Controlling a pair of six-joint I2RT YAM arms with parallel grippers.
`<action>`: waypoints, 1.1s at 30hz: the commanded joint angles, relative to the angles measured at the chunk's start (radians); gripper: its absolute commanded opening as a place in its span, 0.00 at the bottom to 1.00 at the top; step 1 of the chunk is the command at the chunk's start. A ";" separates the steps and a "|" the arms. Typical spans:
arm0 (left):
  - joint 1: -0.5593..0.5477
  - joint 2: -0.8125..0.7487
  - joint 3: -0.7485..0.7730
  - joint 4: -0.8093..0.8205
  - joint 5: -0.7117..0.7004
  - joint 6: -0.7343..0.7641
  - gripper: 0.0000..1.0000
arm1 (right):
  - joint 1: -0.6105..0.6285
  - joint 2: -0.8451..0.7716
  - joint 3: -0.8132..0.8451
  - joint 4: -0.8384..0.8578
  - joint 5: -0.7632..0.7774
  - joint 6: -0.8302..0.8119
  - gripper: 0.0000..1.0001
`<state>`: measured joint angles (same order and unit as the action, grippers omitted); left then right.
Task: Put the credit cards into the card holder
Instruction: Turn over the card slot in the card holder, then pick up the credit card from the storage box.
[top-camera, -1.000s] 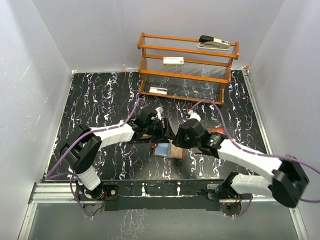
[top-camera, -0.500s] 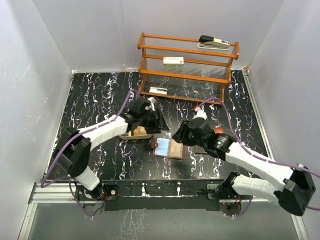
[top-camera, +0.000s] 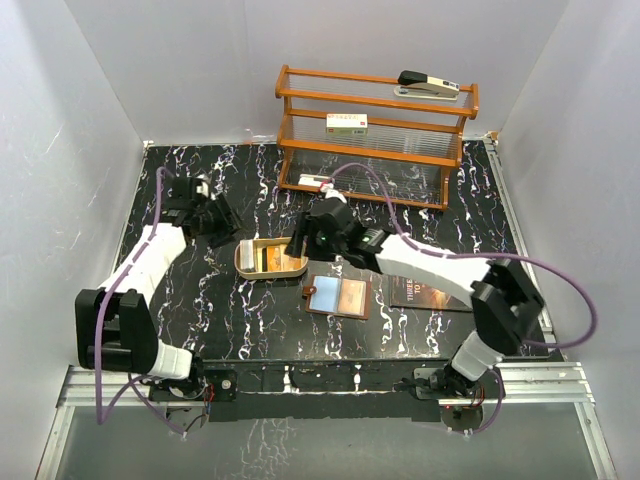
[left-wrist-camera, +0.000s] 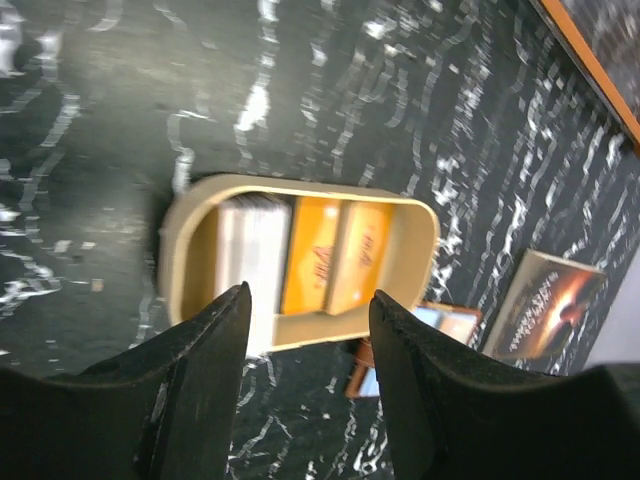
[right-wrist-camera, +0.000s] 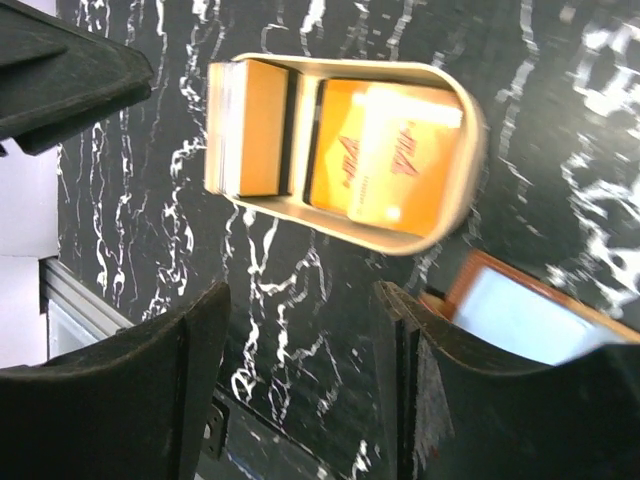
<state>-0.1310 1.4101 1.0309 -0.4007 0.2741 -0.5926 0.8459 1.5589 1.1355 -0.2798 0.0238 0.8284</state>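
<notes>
We note the gold-orange plastic cards (right-wrist-camera: 370, 165) stacked in the tan rounded tray (top-camera: 241, 257), brown leather wallet (top-camera: 338, 296) spread open beside it, presumably for loading, left claw (left-wrist-camera: 305, 330) and right claw (right-wrist-camera: 300, 340) both partway open, empty.

The cards (top-camera: 280, 262) lie inside a tan rounded tray (top-camera: 243, 262) near the middle of the counter (top-camera: 200, 310). Two gold-orange cards (right-wrist-camera: 385, 165) rest flat and overlapping at one end, the upper one a little askew, each bearing a darker orange emblem. At the other end sits a neat stack (right-wrist-camera: 250, 125) with an orange top face and pale edges. A dark strip shows between the two groups; whether it is a card cannot be told.

The wallet (top-camera: 338, 296) lies open and flat on the counter, just beside the tray on its near side and apart from it. It is brown leather, with a glossy bluish-clear pocket (top-camera: 325, 292) on its left half.
</notes>
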 joint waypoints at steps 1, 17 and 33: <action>0.113 -0.037 -0.081 0.001 0.047 0.032 0.48 | 0.042 0.137 0.180 0.047 -0.026 -0.032 0.58; 0.255 0.048 -0.228 0.133 0.198 0.028 0.43 | 0.102 0.582 0.594 -0.057 -0.047 -0.061 0.66; 0.255 0.163 -0.241 0.167 0.281 0.035 0.42 | 0.104 0.620 0.655 -0.025 -0.108 -0.055 0.48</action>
<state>0.1188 1.5826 0.8009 -0.2310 0.5182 -0.5735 0.9443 2.2002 1.7378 -0.3630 -0.0639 0.7799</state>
